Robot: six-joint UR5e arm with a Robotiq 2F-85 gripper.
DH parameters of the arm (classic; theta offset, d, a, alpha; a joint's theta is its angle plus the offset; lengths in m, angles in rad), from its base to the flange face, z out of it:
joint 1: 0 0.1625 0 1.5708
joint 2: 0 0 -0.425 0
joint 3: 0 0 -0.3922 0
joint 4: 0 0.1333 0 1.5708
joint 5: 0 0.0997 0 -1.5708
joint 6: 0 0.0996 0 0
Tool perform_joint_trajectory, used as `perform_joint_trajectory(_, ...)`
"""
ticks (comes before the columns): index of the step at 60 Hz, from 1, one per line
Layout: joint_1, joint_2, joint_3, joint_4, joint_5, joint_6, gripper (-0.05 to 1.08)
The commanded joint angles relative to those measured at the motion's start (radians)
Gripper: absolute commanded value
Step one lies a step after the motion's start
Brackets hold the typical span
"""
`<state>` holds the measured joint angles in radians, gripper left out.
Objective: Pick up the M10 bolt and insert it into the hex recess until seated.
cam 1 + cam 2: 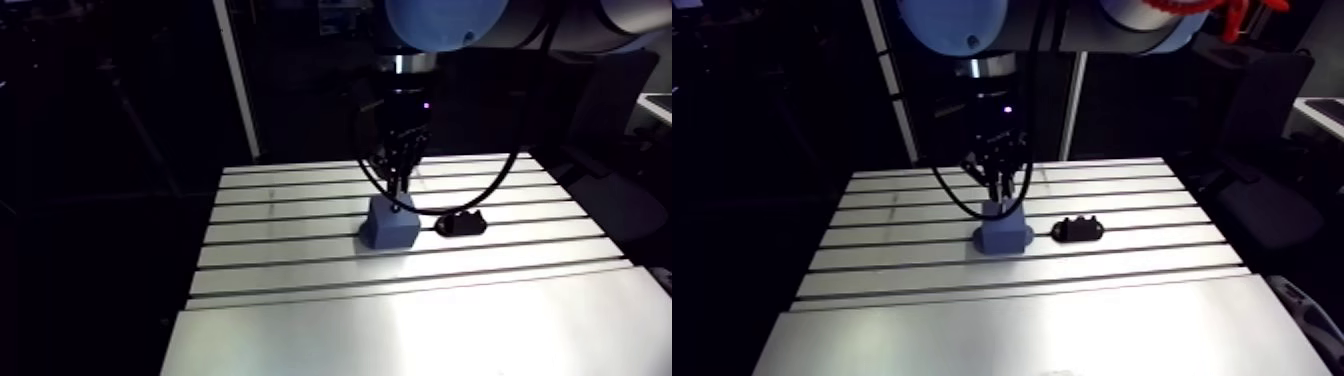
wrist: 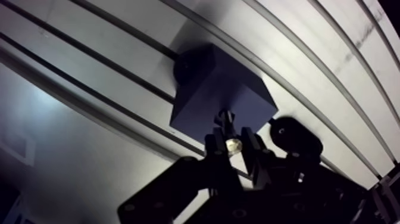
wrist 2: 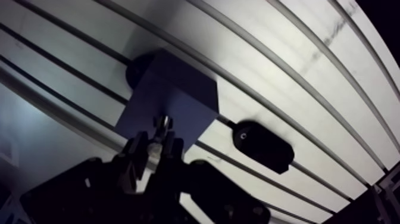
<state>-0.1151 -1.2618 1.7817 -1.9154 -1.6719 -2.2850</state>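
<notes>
— What's closest to us?
— The smooth front stretch of the table [image 1: 400, 320], bare metal catching the light. Beyond that the slots [image 1: 400, 262] begin, running straight across.
— And the blue block?
— A few slots in. The blue block [image 1: 390, 226] sits flat on the table, straddling one of those slots. The gripper [image 2: 232, 140] hangs right over its top face.
— Is it holding anything?
— Yes. Its two fingers [image 2: 215, 146] are pinched on the M10 bolt [image 2: 226, 121], one on either side, with the bolt pointing down at the block. In the wrist view the bolt's end lies over the block's top, near one edge.
— Touching?
— I can't tell whether the tip is on the block or just above it. I can't make out the recess either.
— What's the dark thing next to it?
— A small black part [image 3: 262, 144], rounded at the ends. It lies flat over the same slot, just beside the block but apart from it.
— And behind that?
— More slots, up to the table's far edge.
</notes>
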Motion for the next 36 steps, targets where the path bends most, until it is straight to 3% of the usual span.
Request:
perform_joint_trajectory(1,0.0,0.003,0.0,0.0,-0.001,0.0,1.05)
perform_joint_trajectory(36,0.0,0.011,0.0,-0.001,-0.001,0.0,1.05)
